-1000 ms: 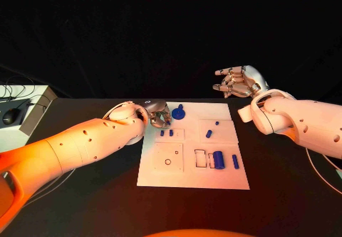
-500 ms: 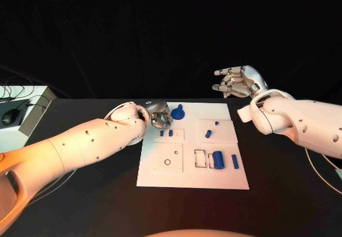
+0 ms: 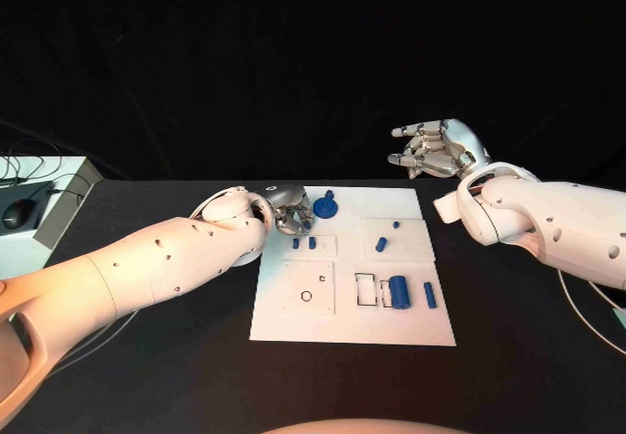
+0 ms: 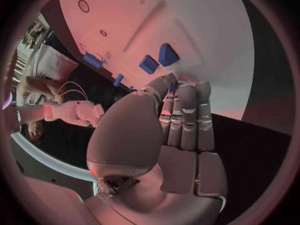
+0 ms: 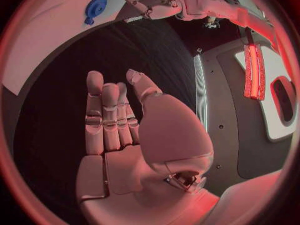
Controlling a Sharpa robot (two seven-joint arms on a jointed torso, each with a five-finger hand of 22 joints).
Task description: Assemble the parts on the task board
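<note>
The white task board lies mid-table. A round blue part sits at its far left corner. My left hand hovers just beside that part, fingers curled toward the thumb, with a small gap to it and a small blue peg held in its fingertips. Two short blue pegs lie just in front of its fingertips. Further right lie a blue peg, a thick blue cylinder and a blue bar. My right hand is raised beyond the board's far right corner, fingers loosely apart, holding nothing.
A pale box with a computer mouse and cables stands at the table's left edge. Rectangular slots and round holes mark the board's near half. Black table surface surrounds the board.
</note>
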